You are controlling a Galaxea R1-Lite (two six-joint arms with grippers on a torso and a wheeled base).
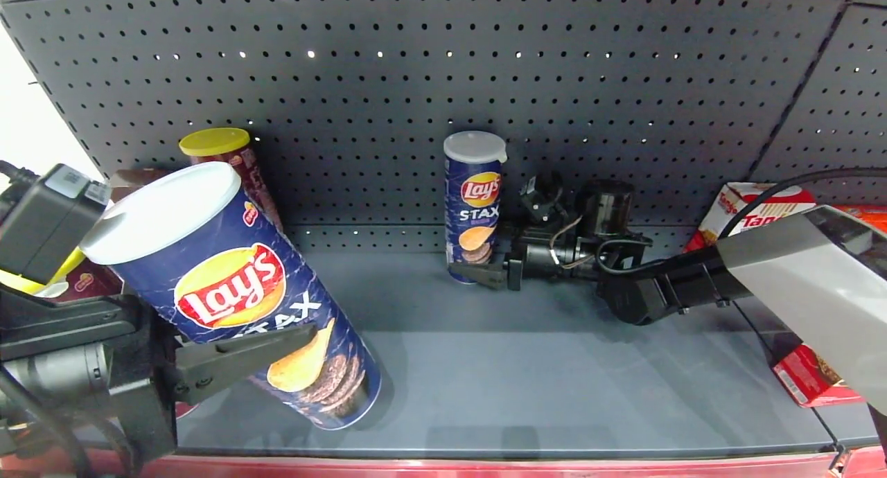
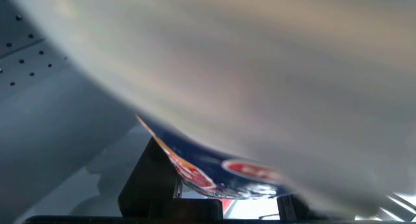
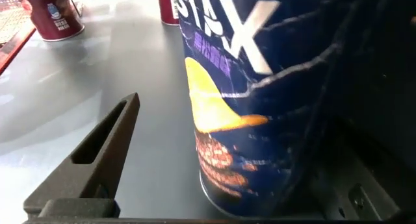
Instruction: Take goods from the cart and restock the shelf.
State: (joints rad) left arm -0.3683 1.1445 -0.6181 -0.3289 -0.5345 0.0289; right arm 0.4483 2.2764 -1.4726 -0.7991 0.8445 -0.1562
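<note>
Far left: grips the tilted blue chip canister (image 1: 235, 284) in the left gripper (image 1: 277, 325), jaws clamped across its lower body. Leans the white lid up and away to the left of the jaws, with the bottom rim just past the fingertip, down at the grey shelf deck (image 1: 554, 381). Cannot tell whether rim and deck touch. From the left wrist, looks over the blurred white lid of the canister, with dark fingers (image 2: 153, 185) pressed against it on either side.

Behind those jaws, toward the pegboard back wall (image 1: 485, 62): a maroon chip canister (image 1: 229, 163) with a yellow lid, upright, partly hidden by the tilted one.

Middle: brackets the upright blue chip canister (image 1: 475, 208) with the right gripper (image 1: 478, 264), jaws spread apart and not pressing on it. From the right wrist, shows one finger (image 3: 91, 165) just beside the canister's base, with a bare strip of deck between finger and canister. Hides the other finger behind the canister. Stands on the deck between the spread jaws, close to the back wall, white lid on top.

Right, beyond the right arm and well apart from its jaws: a white-and-red biscuit box (image 1: 752, 211) leaning at the back wall. Nearer the front edge, a red snack box (image 1: 807, 381) lying flat, partly under the arm.
</note>
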